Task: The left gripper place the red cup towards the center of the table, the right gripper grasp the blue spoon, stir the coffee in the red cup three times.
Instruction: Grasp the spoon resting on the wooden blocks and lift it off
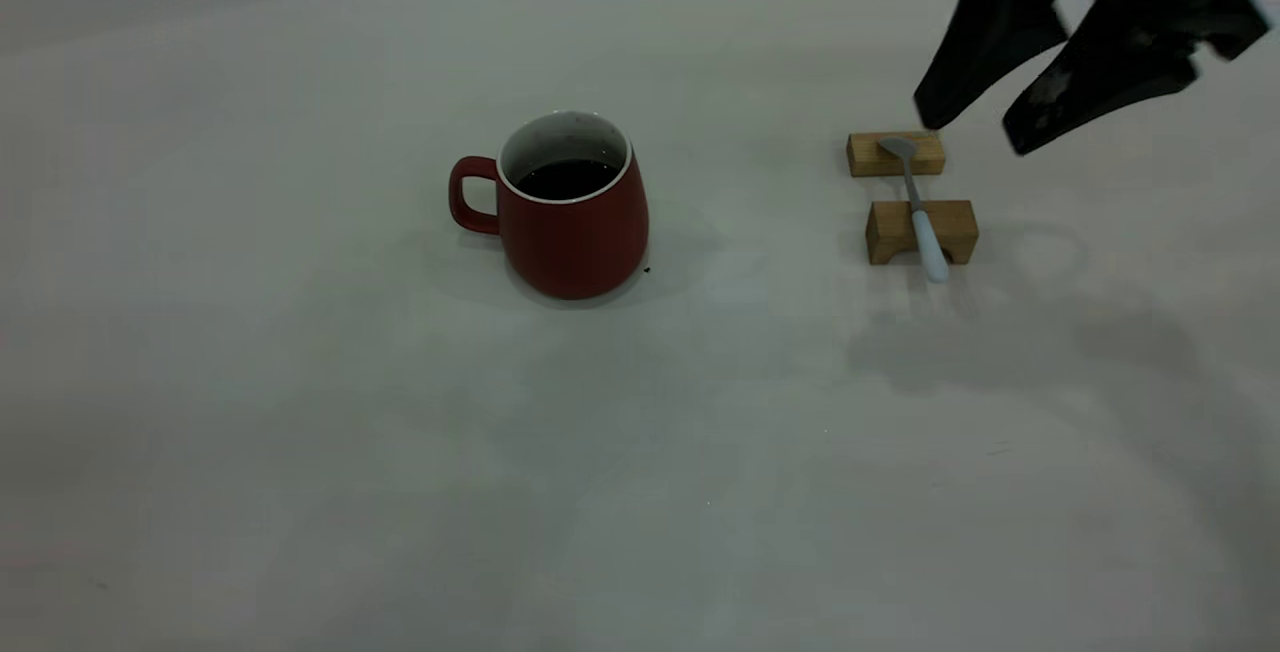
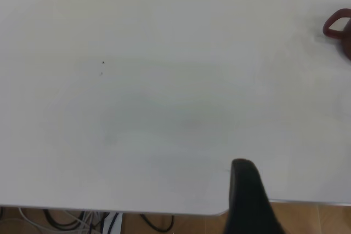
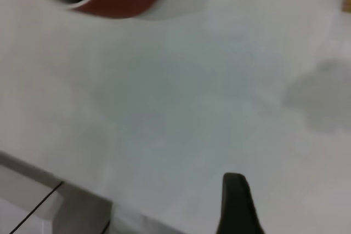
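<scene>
my right gripper (image 1: pixel 975 127) hangs above the blue spoon (image 1: pixel 918 207) — fingers spread wide, empty, touching nothing — red cup (image 1: pixel 572 207) well left.

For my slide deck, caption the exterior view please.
Open right gripper hovers above the blue spoon on two wooden blocks; red cup of coffee waits mid-table.

The red cup (image 1: pixel 575 222) is a dark brick red outside, white rim, speckled off-white inside, and the coffee (image 1: pixel 566 178) looks almost black. Blue spoon (image 1: pixel 918 207) has a pale blue handle and grey metal bowl, sitting on two tan wooden blocks (image 1: pixel 920 230). Table (image 1: pixel 300 432) is plain off-white, right gripper (image 1: pixel 975 132) matte black.
</scene>
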`<move>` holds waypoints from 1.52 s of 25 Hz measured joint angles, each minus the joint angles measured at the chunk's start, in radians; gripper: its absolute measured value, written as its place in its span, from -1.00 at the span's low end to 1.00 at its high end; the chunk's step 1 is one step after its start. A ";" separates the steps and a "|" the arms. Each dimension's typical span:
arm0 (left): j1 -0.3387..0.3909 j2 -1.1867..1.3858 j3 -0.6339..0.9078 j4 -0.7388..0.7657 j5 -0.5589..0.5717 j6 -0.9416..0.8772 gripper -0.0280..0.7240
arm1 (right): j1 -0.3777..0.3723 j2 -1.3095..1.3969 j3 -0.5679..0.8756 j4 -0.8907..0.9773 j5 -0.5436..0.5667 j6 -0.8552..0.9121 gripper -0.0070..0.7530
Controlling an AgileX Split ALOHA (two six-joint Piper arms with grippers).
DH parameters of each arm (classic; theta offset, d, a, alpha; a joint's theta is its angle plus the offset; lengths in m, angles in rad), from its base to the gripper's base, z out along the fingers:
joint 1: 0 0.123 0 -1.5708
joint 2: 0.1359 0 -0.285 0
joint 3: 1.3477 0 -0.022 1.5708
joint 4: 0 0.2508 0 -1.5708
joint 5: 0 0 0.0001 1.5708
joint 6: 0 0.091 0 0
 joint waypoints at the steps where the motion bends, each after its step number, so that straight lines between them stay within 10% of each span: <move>1: 0.000 0.000 0.000 0.000 0.000 0.000 0.45 | 0.005 0.030 -0.032 -0.031 0.000 0.026 0.47; 16: 0.000 0.000 0.000 0.000 0.000 0.000 0.45 | 0.095 0.334 -0.284 -0.434 0.022 0.440 0.47; 38: 0.000 0.000 0.000 0.000 0.000 0.000 0.45 | 0.096 0.486 -0.324 -0.458 -0.112 0.454 0.41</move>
